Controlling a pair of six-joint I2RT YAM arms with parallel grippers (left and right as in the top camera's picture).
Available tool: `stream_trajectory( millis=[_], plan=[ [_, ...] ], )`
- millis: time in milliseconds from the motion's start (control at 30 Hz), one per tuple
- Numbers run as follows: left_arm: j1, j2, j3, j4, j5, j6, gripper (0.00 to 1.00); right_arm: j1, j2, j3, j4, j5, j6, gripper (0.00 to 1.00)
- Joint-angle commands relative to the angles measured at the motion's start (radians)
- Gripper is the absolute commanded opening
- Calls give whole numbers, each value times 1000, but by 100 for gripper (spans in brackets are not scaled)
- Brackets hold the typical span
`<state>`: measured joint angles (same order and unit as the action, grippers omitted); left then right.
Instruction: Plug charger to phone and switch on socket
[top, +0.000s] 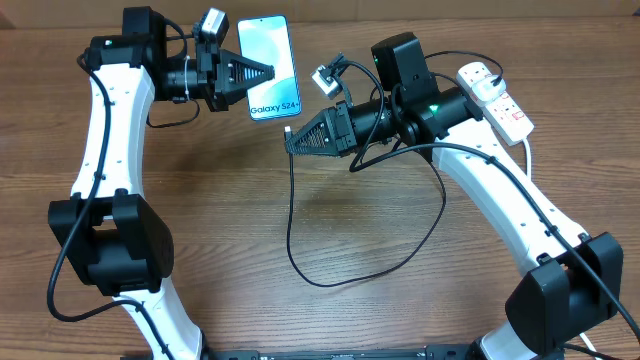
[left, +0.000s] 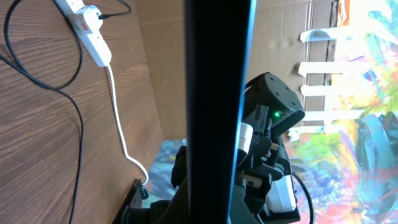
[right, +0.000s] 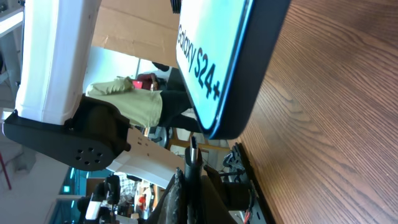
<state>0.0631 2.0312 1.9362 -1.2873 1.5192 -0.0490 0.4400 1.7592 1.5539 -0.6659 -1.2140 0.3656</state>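
Overhead: left gripper (top: 262, 72) fingers pinch the phone (top: 270, 42) by its long edge, about mid-length. The fingertips reach over the screen to about its middle, with the "Galaxy S24+" end toward the right gripper (top: 293, 143). Right fingers are pressed onto the charger (top: 290, 215) at its connector. The tip pokes out just past the fingertips, near the phone's lower edge, and looks apart from it. The cable drops from the fingers and loops wide and slack over the table (top: 220, 210) behind them, with bare wood either side of the loop.

Right wrist: charger (right: 193, 151) tip stands between the fingers (right: 175, 198), with a narrow gap to the phone's (right: 205, 56) rounded bottom corner dead ahead. Port not visible. Open wood to the right of the fingers.

Left wrist: phone (left: 217, 74) is edge-on, a dark bar straight ahead; own fingers partly visible at the bottom, either side of it. Socket (left: 92, 31) is far beyond at top left, with its white cord (left: 119, 118) trailing toward the table edge. Overhead, the socket (top: 495, 95) sits behind the right wrist, well apart from the fingertips.
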Motion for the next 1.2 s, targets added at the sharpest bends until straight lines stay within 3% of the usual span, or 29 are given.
stream_trajectory(
  millis=[0, 1167],
  plan=[
    [-25, -6, 9, 1, 62, 0, 4, -1, 3, 11, 8, 1, 6, 4],
    [-31, -6, 9, -9, 63, -11, 4, 5, 5, 11, 60, 2, 39, 4]
  ],
)
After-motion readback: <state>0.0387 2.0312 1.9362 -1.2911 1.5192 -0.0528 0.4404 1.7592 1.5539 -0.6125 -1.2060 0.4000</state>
